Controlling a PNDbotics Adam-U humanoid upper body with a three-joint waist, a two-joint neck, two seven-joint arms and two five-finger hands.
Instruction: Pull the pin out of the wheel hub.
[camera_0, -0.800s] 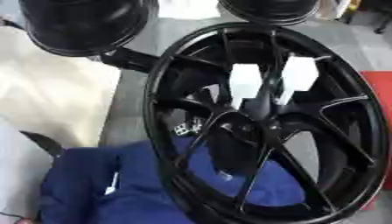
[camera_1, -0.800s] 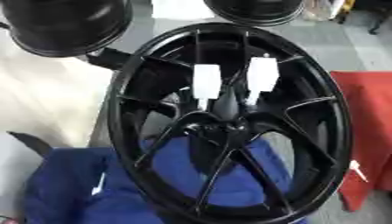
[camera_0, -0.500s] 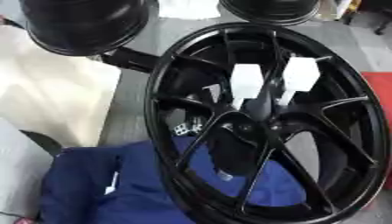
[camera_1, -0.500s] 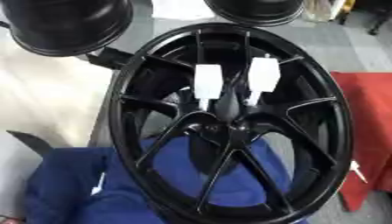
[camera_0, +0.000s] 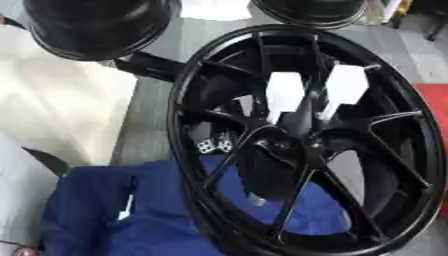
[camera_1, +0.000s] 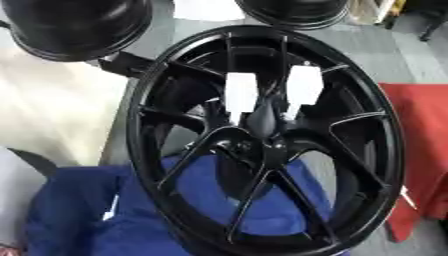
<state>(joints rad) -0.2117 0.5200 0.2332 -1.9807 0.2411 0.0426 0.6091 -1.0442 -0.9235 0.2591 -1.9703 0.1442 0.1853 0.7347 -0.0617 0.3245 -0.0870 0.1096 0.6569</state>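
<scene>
Hands: neither robot hand shows in either eye view, so the state of the fingers cannot be told.
Wheel hub: glossy black alloy wheel, tilted and filling most of the frame; slim spokes fan out from a dark centre to a smooth rounded rim.
Pins: two white flat-headed pieces, the left pin and the right pin, stand side by side in the gaps between the upper spokes, just above the centre; each has a broad rectangular top that narrows to a thin stem pointing down toward the hub centre. Both sit in the wheel.
Small fittings: a pair of pale, square-edged bits seen through the spokes at the wheel's lower left; too small to make out further.
Blue cloth: soft, creased blue fabric under and to the left of the wheel's lower half, showing through the spoke gaps.
Red cloth: matte red sheet at the right edge, beside the rim.
Other wheels: a black wheel at the upper left, another black rim at the top.
Floor: pale at the left, grey beyond.
</scene>
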